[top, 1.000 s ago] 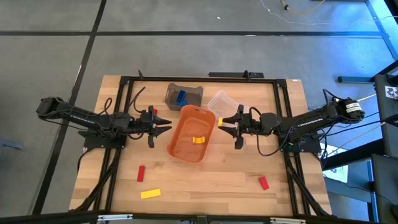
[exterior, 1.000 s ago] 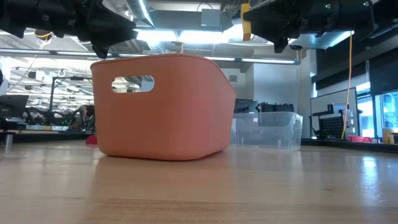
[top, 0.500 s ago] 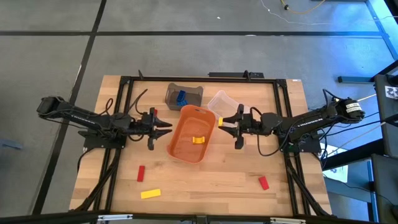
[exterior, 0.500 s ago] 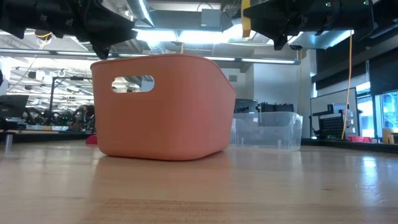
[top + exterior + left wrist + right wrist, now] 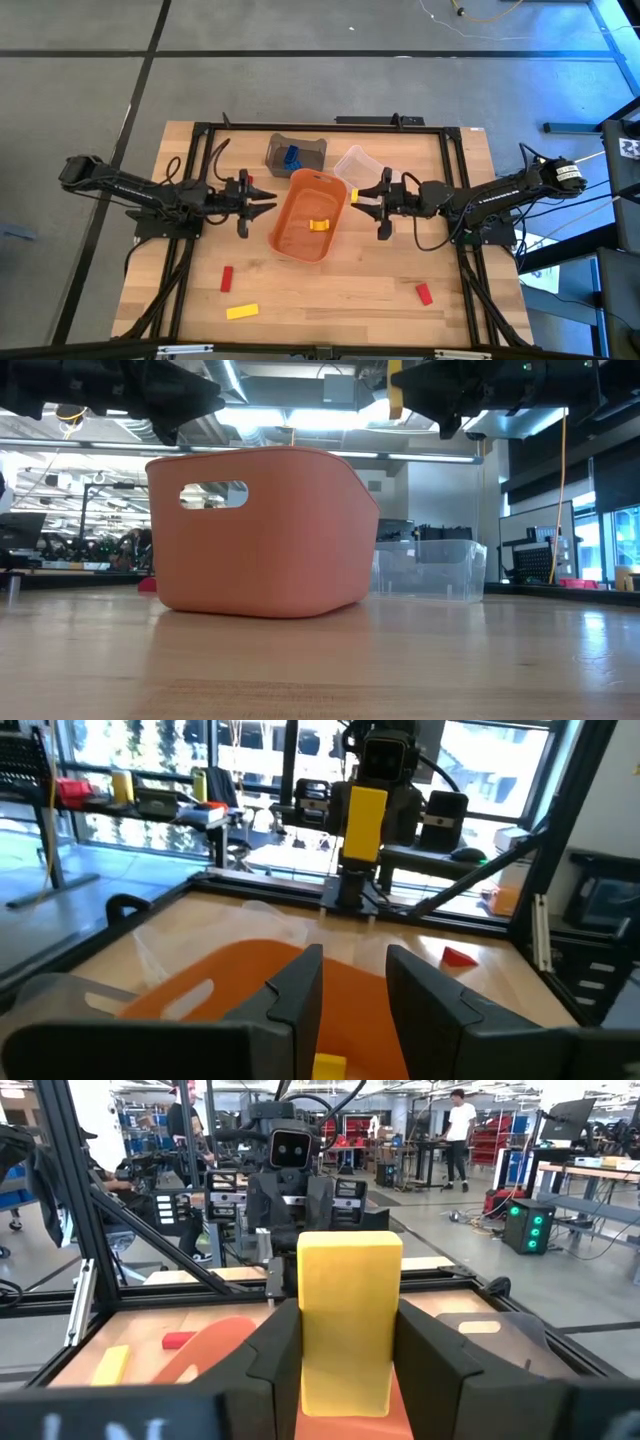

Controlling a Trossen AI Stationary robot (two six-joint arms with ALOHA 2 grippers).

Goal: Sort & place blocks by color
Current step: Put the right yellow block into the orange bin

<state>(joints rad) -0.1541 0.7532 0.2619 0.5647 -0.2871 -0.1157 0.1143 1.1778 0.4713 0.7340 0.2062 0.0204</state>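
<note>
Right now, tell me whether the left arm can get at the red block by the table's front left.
Probably yes. The left tool is open and holds nothing, and the red block lies in the open on its own side, with only a yellow block nearby.

High view: straight down over the whole desk (image 5: 330, 290).
Low view: desk-level, close to the orange tub (image 5: 260, 535).
Wrist views: facing each other across that tub.

Left pincer (image 5: 268, 205) parted, raised, facing right pincer (image 5: 362, 200), clamped, raised; arms horizontal.
</note>
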